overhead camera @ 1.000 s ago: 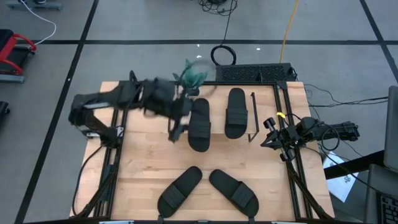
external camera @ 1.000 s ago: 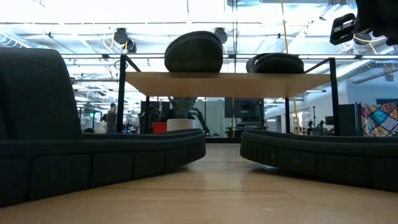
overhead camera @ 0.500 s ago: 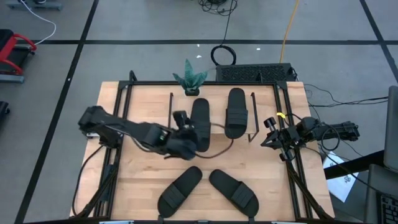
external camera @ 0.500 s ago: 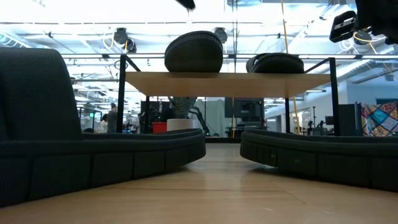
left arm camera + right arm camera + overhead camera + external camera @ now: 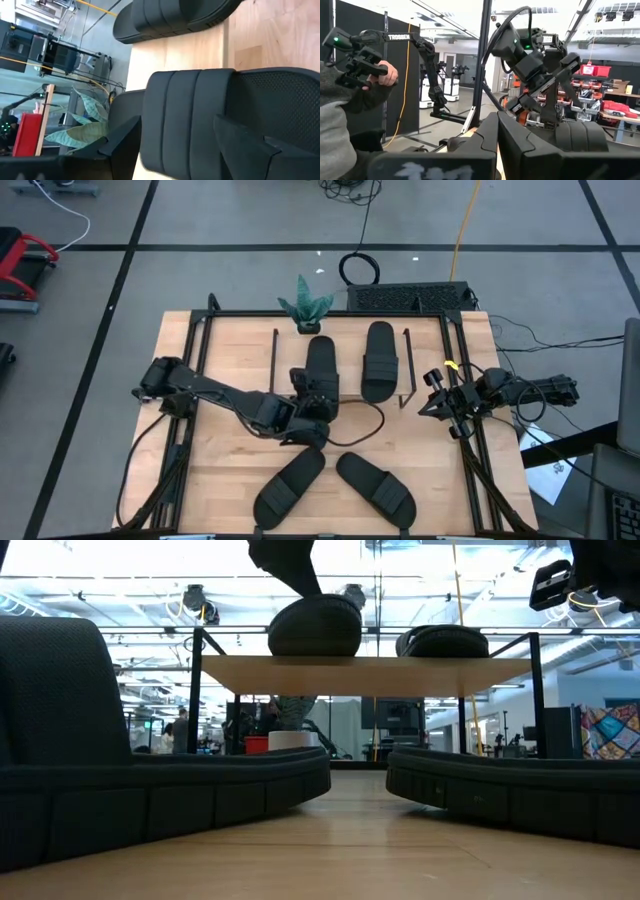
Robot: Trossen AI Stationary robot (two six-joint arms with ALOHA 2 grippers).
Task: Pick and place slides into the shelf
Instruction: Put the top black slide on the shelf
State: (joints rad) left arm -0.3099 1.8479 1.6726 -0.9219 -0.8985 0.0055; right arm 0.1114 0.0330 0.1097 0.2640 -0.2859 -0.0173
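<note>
Two black slides lie on the shelf's top board [image 5: 350, 375] [image 5: 400, 675]: the left one [image 5: 322, 360] [image 5: 315, 628] and the right one [image 5: 378, 360] [image 5: 442, 641]. Two more slides [image 5: 290, 485] [image 5: 376, 486] rest on the table near its near edge. My left gripper [image 5: 310, 402] [image 5: 180, 145] is open, low over the near part of the left shelf slide. Its fingers [image 5: 120, 145] stand on either side of that slide's wide strap [image 5: 185, 110]. My right gripper [image 5: 438, 398] waits shut at the table's right edge. My left gripper comes down at the left shelf slide from above, slanting in from the table's left. One finger stands on each side of the strap [image 5: 165, 120]. Whether the fingers touch the slide, I cannot tell. The slide lies flat on the shelf board.
A small green plant [image 5: 305, 307] stands at the table's far edge, and a dark keyboard-like box [image 5: 410, 298] lies beside it. A cable [image 5: 365, 415] loops from my left gripper. In the right wrist view a person's hand [image 5: 382, 75] holds a controller.
My left arm has swung from the shelf's far left side toward the near edge. Its gripper has come down over the near part of the left shelf slide, and shows from above in the low view. The slides have stayed where they were.
</note>
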